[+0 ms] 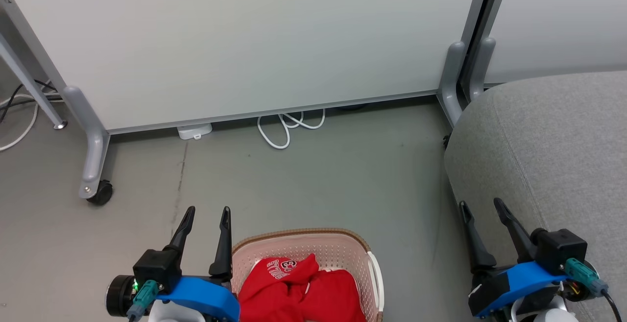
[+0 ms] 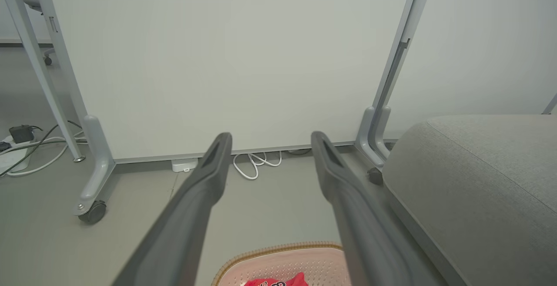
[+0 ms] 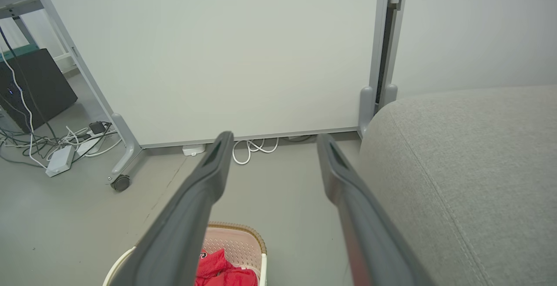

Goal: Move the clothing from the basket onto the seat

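Evidently both arms wait in a ready pose: the left gripper (image 1: 208, 211) and right gripper (image 1: 480, 203) stand spread wide, grasping nothing, with their fingers aimed at twelve o'clock. From the left fingertips the clothing (image 1: 303, 287) lies at about four o'clock, heaped in the basket (image 1: 338, 251) on the floor. The seat (image 1: 548, 150) spreads at three o'clock, just beside the right gripper, likely kept bare to receive it

Grey floor (image 1: 313, 185) carries the basket (image 1: 343, 246) near centre, the seat (image 1: 548, 155) apart to its right, and a wheeled partition (image 1: 245, 42) at the far side. A looped white cable (image 1: 286, 128) and a small white box (image 1: 195, 131) lie at the partition's foot.
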`<state>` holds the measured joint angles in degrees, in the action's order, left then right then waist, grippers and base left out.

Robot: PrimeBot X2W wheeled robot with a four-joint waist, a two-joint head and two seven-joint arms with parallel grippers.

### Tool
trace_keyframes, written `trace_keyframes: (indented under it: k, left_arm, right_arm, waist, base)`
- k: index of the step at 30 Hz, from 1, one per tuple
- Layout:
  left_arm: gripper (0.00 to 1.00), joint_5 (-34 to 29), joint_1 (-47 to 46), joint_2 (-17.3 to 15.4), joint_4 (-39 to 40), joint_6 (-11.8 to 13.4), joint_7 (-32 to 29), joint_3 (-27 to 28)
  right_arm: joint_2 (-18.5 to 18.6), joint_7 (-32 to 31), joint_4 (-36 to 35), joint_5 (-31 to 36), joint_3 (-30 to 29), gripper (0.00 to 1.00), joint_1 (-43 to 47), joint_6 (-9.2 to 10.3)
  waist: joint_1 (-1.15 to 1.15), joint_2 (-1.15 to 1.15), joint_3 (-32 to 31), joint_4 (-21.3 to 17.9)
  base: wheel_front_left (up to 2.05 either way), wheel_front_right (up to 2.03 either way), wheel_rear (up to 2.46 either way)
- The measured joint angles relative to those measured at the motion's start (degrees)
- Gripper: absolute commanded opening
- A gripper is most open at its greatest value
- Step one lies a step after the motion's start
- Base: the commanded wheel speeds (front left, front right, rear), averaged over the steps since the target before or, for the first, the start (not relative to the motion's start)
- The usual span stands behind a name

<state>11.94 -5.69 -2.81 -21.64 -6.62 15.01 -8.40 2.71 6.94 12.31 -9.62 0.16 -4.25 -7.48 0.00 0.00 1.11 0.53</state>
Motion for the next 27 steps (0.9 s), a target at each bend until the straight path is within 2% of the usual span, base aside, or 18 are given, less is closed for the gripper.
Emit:
trace_keyframes:
  k: [6, 15, 27]
  left_arm:
    - [1.00, -0.7, -1.0, -0.3, -0.4, 0.0, 0.1, 0.1]
    - [1.00, -0.9, -5.9, -2.2, -3.2, -0.5, 0.1, 0.1]
    - [1.00, -1.4, -16.7, -6.8, -17.5, -0.8, 0.0, -7.0]
  right_arm:
    - [0.0, 0.7, -0.7, -0.2, 0.5, 1.00, -1.9, 0.00]
    - [0.0, 2.4, -1.6, -0.7, 2.7, 1.00, -8.3, 0.00]
    - [0.1, 5.4, -2.0, -2.2, 6.5, 1.00, -15.7, 0.00]
  waist:
    - [0.00, 0.00, 3.6, -0.8]
    - [0.00, 0.00, 12.8, -3.2]
    - [0.01, 0.00, 27.1, -8.7]
  base:
    - [0.00, 0.00, 0.00]
    - [0.00, 0.00, 0.00]
    - [0.00, 0.00, 0.00]
